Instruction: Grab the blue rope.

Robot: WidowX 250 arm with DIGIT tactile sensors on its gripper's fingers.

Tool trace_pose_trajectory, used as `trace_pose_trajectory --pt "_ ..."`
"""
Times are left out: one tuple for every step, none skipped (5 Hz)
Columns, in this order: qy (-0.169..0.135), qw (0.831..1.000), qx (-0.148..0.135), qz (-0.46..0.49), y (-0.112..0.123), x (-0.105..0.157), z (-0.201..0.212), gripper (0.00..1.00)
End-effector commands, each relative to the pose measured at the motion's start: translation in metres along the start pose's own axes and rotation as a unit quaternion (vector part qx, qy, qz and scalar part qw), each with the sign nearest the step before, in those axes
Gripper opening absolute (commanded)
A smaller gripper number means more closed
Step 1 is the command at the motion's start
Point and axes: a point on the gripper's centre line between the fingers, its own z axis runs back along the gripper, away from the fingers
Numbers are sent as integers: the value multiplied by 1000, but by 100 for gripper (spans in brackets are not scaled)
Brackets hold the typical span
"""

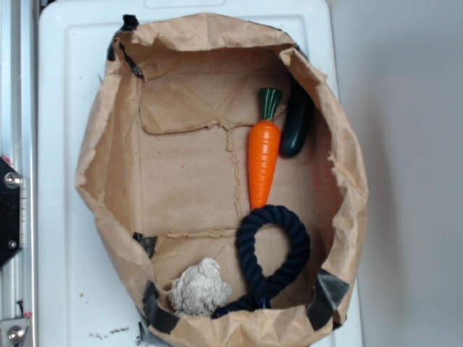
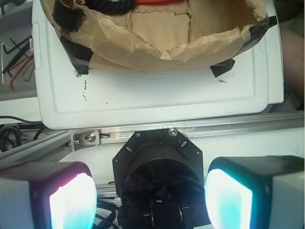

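Note:
The blue rope (image 1: 268,253) is a thick navy twisted loop lying in the brown paper bag (image 1: 108,144), at its lower right, with the knot end against the bag's near wall. In the wrist view only a short dark piece of the blue rope (image 2: 110,4) shows at the top edge, inside the bag (image 2: 167,45). My gripper (image 2: 150,198) is open, its two glowing pads wide apart with nothing between them. It hangs over the black robot base, well away from the bag. No gripper shows in the exterior view.
An orange toy carrot (image 1: 263,155) lies just above the rope, with a dark green cucumber toy (image 1: 297,123) beside it. A whitish lumpy fabric ball (image 1: 199,289) sits left of the rope's knot. The bag rests on a white board (image 2: 143,95). Allen keys (image 2: 16,57) lie at the left.

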Motion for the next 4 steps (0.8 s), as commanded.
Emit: trace_pose_trajectory --pt "0 1000 0 0 0 0 0 100" --pt "-29 999 0 21 -16 30 -2 100" --pt "-50 997 -2 62 -23 59 -8 100" --pt "-79 989 -31 122 -20 93 -28 100"
